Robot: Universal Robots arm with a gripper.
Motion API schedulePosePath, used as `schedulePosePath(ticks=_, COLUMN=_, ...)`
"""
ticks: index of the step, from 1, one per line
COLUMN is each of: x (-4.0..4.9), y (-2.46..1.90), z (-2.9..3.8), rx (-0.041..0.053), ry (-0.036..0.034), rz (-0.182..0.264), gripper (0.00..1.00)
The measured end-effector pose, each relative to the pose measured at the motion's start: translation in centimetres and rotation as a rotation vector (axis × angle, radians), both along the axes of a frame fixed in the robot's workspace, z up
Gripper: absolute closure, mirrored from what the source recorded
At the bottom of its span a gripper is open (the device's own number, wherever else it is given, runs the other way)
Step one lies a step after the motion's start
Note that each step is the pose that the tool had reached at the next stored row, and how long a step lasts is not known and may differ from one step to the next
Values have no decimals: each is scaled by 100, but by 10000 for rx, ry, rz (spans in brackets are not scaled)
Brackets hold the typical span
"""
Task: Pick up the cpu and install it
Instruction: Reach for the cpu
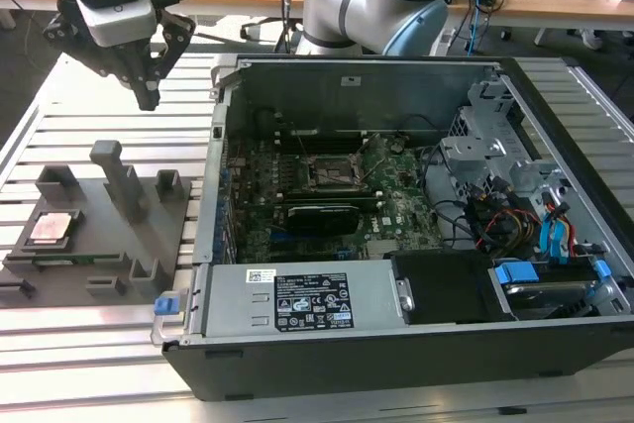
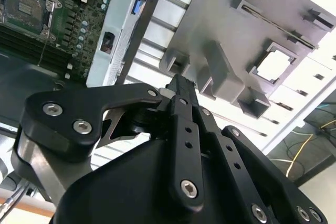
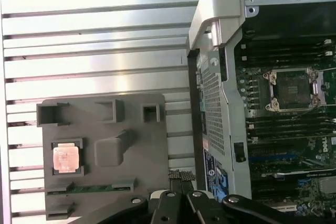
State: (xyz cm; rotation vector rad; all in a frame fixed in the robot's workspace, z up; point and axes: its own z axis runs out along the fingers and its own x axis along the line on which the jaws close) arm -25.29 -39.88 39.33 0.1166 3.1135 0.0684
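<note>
Found the cpu (image 1: pixel 52 228) lying flat and face-up in a square recess of the grey fixture plate (image 1: pixel 99 242), at the exterior view's left. Saw the plate on the slatted metal surface (image 1: pixel 89 354), just beside the open computer case (image 1: pixel 396 369). Noted the chip untouched and well apart from the empty socket (image 1: pixel 332 173) on the motherboard (image 1: pixel 396 210) inside the case. Saw the pincer (image 1: pixel 149 98) hanging in the air near the fixture plate and well above it, clenched, tips pressed together and gripping nothing. Caught the same closed tips in both wrist views, with the chip off to one side of them rather than beneath.

Judged the chip light, thin and stiff, with a smooth metal lid likely to be slippery under hard pads. Reckoned the underside contacts and the socket's pins fragile, so no pressing on the flat faces, no dragging and no tilting. Took the two opposite thin edges as the place for a hold, reached from straight above, where the recess walls seemed to leave notches. Could not tell from these views how much room those notches gave. Expected a gentle squeeze to suffice for so little weight, and a level carry to matter more than force.
</note>
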Motion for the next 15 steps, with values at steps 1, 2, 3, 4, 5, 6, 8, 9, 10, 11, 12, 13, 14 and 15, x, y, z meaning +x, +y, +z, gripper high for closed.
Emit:
schedulePosePath(ticks=1, x=-42, y=0, z=0, rx=0, ry=-1, rz=0, gripper=89)
schedulePosePath(ticks=2, x=-71, y=0, z=0, rx=0, ry=-1, rz=-1, gripper=89)
schedulePosePath(ticks=3, x=-91, y=0, z=0, rx=0, ry=0, rz=1, gripper=89)
schedulePosePath(ticks=4, x=-125, y=0, z=0, rx=0, ry=-1, rz=1, gripper=89)
schedulePosePath(ticks=5, x=-164, y=0, z=0, rx=0, ry=-1, rz=1, gripper=89)
schedulePosePath(ticks=6, x=-179, y=0, z=0, rx=0, ry=-1, rz=1, gripper=89)
schedulePosePath(ticks=8, x=-213, y=0, z=0, rx=-2, ry=0, rz=0, gripper=89)
schedulePosePath(ticks=9, x=-239, y=0, z=0, rx=-2, ry=0, rz=0, gripper=89)
schedulePosePath(ticks=10, x=-258, y=0, z=0, rx=-1, ry=-1, rz=0, gripper=89)
schedulePosePath(ticks=11, x=-283, y=0, z=0, rx=-1, ry=-1, rz=0, gripper=89)
schedulePosePath(ticks=12, x=-301, y=0, z=0, rx=-2, ry=-1, rz=0, gripper=89)
schedulePosePath(ticks=13, x=-312, y=0, z=0, rx=-1, ry=-1, rz=0, gripper=89)
schedulePosePath(ticks=14, x=-330, y=0, z=-1, rx=-1, ry=-1, rz=1, gripper=89)
schedulePosePath(ticks=15, x=-348, y=0, z=0, rx=-1, ry=-1, rz=1, gripper=89)
